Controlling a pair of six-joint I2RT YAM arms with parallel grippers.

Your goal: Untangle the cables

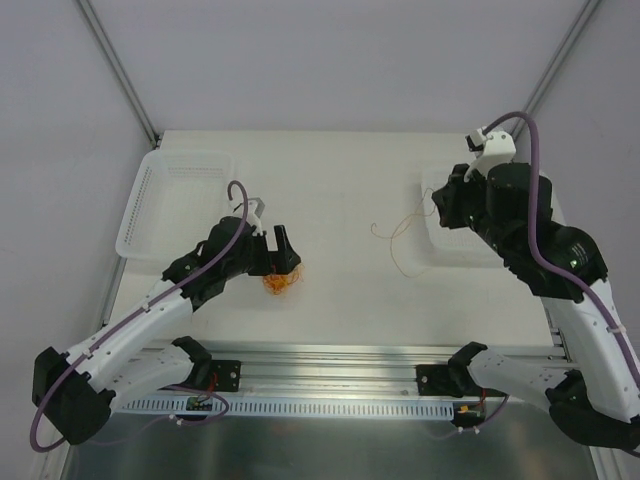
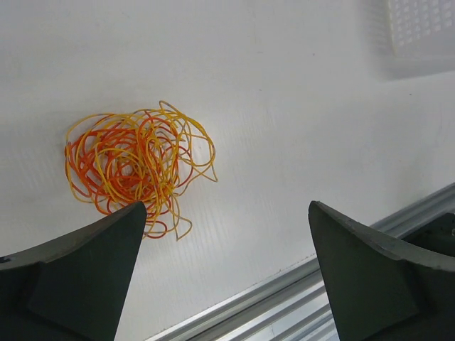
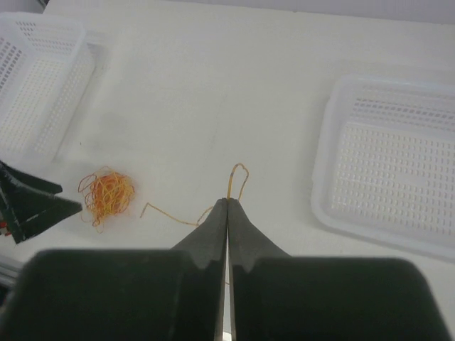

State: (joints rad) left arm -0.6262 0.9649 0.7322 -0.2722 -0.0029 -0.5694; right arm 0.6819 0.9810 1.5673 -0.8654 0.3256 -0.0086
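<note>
We look into a robotics lab cell: two arms [image 1: 150, 320] bolted to an aluminium rail [image 1: 330, 378], a white counter [image 1: 340, 180], plain enclosure walls [image 1: 320, 60], and perforated trays [image 1: 165, 205].

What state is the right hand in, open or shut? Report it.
Shut: on the right hand the fingers meet with no gap, pinching the loose cable at their tips.

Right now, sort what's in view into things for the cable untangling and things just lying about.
For the job: cable tangle; loose strand pinched in the right gripper; open left gripper by the tangle.
Lying about: left white basket; right white tray.
</note>
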